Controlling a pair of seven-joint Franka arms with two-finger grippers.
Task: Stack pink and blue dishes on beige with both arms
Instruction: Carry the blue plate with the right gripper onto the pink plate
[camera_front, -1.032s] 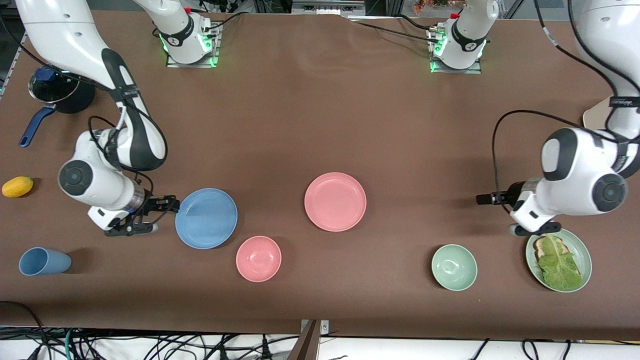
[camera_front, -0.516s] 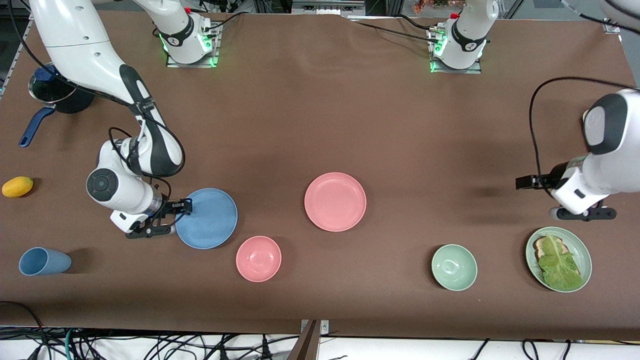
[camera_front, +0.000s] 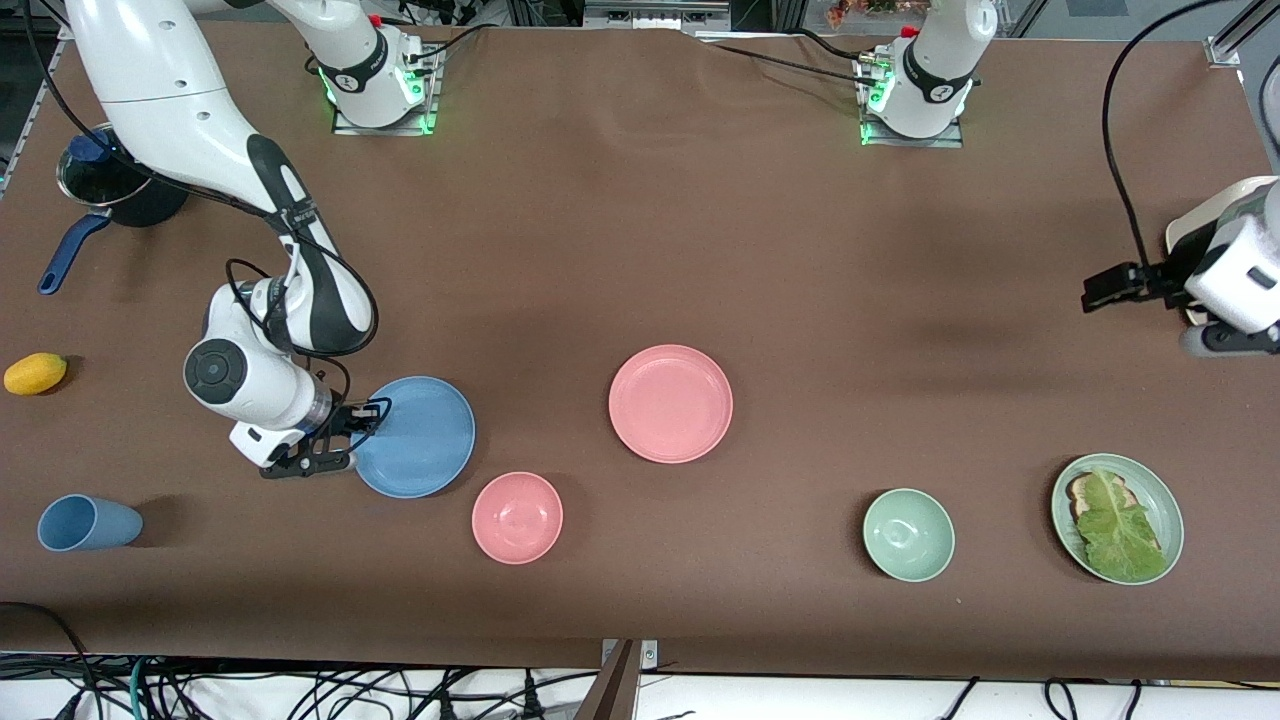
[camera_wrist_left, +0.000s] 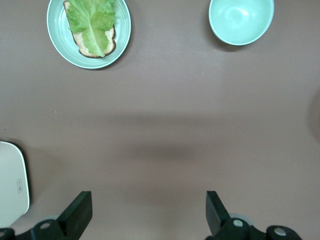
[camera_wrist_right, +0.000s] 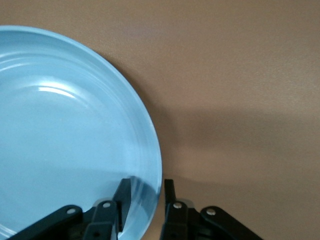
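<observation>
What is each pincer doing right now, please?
Left pincer: open, holding nothing, up over the table near the beige plate.
Right pincer: closed on the rim of the blue plate, one finger inside, one outside.

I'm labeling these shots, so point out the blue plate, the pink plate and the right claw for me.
blue plate (camera_front: 420, 437), front view, on its flat middle.
pink plate (camera_front: 670, 403), front view, on its flat middle.
right claw (camera_wrist_right: 146, 200), right wrist view, midway between its fingertips, at the blue plate's rim.

Bright, even light; soft shadows; sharp focus
</observation>
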